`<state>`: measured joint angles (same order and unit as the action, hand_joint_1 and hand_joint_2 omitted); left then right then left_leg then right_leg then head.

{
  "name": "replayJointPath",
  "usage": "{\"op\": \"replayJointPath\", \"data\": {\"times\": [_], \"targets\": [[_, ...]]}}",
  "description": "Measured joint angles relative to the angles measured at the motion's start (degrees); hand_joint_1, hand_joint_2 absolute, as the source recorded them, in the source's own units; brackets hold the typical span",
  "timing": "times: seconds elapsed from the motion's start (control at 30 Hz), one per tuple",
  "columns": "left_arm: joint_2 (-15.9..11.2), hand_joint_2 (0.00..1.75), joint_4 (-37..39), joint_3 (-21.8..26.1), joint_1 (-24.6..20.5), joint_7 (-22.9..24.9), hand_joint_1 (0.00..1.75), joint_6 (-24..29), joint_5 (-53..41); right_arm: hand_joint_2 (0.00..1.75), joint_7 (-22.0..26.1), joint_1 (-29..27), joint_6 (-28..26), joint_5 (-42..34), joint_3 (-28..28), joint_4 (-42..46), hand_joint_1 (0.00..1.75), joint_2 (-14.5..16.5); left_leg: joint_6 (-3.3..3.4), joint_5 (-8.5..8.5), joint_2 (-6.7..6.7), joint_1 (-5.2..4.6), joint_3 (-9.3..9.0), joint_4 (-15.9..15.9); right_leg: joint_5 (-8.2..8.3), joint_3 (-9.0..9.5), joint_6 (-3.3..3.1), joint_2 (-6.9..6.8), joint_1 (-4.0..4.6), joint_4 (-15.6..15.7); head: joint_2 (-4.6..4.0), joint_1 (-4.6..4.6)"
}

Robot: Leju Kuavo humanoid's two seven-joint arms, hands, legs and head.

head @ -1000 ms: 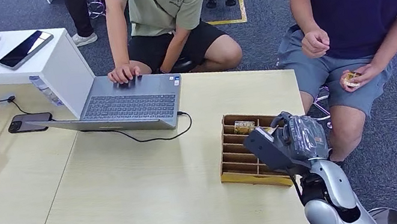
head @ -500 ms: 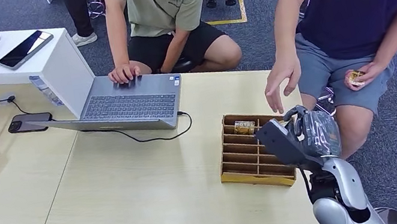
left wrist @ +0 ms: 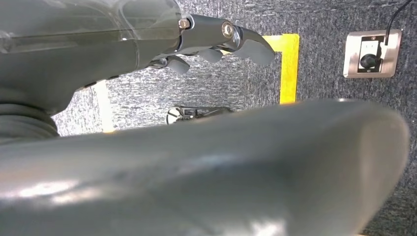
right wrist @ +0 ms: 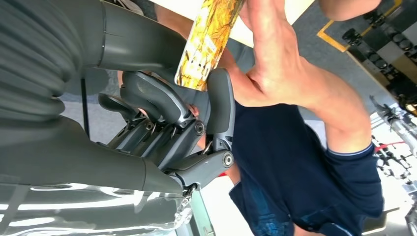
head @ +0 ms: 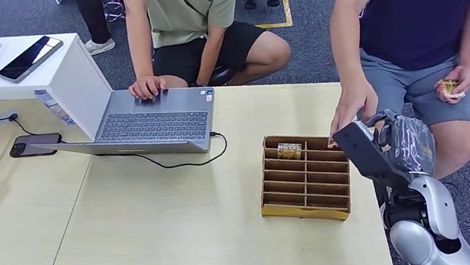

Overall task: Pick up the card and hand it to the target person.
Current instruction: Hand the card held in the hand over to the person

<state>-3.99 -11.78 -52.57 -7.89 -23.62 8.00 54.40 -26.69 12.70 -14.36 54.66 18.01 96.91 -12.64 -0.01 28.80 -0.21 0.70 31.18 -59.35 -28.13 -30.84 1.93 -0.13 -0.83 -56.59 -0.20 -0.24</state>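
The right robot hand (right wrist: 187, 105) is pinching the card (right wrist: 209, 42) off the worktop (head: 159, 210), and I'm seeing the person's hand (right wrist: 275, 54) closing on it, so only the release remains.

No text, brand or number can be read with certainty in these pictures. The green shirt (head: 185, 0) carries a small emblem at 1 o'clock of the laptop (head: 155, 123), too small to read. The card (right wrist: 209, 42) shows yellow printing, but its letters are blurred.
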Motion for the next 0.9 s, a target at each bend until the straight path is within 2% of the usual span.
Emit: {"op": "replayJointPath", "data": {"times": [0.4,0.43,0.5,0.57,0.63,0.9], "targets": [[0.0,0.00,0.0,0.0,-0.2,0.0,0.00,-0.2,-0.7,1.75,0.0,0.0,0.1,-0.2,-1.0,0.0,1.74,-0.1,0.00,0.00,0.00,0.00,0.01,0.0,0.00,0.00,0.00,-0.01,0.00,0.0,0.00,0.01],[0.0,0.00,0.0,0.0,-0.2,0.0,0.00,-0.2,-0.7,1.75,0.0,0.0,0.1,-0.2,-1.0,0.0,1.68,-0.1,0.00,0.00,0.00,0.00,0.01,0.0,0.00,0.00,0.00,-0.01,0.00,0.0,0.00,0.01],[0.0,0.00,0.0,0.0,-0.2,0.0,0.00,-0.2,-0.7,1.75,0.0,0.0,0.1,-0.2,-1.0,0.0,1.44,-0.1,0.00,0.00,0.00,0.00,0.01,0.0,0.00,0.00,0.00,-0.01,0.00,0.0,0.00,0.00],[0.0,0.00,0.0,0.0,-0.2,0.1,0.00,-0.2,-0.7,1.75,0.0,0.0,0.1,-0.2,-1.0,0.0,0.67,-0.1,0.00,0.00,0.00,0.00,0.01,0.0,0.00,0.00,0.00,-0.02,0.00,0.0,0.00,0.00],[0.0,0.00,0.0,0.0,-0.2,0.1,0.00,-0.2,-0.7,1.75,0.0,0.0,0.3,-0.4,-1.0,0.0,0.03,-0.1,0.00,0.00,0.00,0.00,0.01,0.0,0.00,0.00,0.00,-0.02,0.00,0.0,0.00,0.01],[0.0,0.00,0.0,0.0,-0.3,0.1,0.00,-0.2,-0.8,1.75,1.3,0.0,0.3,-3.0,-1.0,0.0,0.00,-0.1,0.00,0.00,0.00,0.00,0.01,0.0,0.00,0.00,0.00,-0.01,0.00,0.0,0.00,0.01]]}}
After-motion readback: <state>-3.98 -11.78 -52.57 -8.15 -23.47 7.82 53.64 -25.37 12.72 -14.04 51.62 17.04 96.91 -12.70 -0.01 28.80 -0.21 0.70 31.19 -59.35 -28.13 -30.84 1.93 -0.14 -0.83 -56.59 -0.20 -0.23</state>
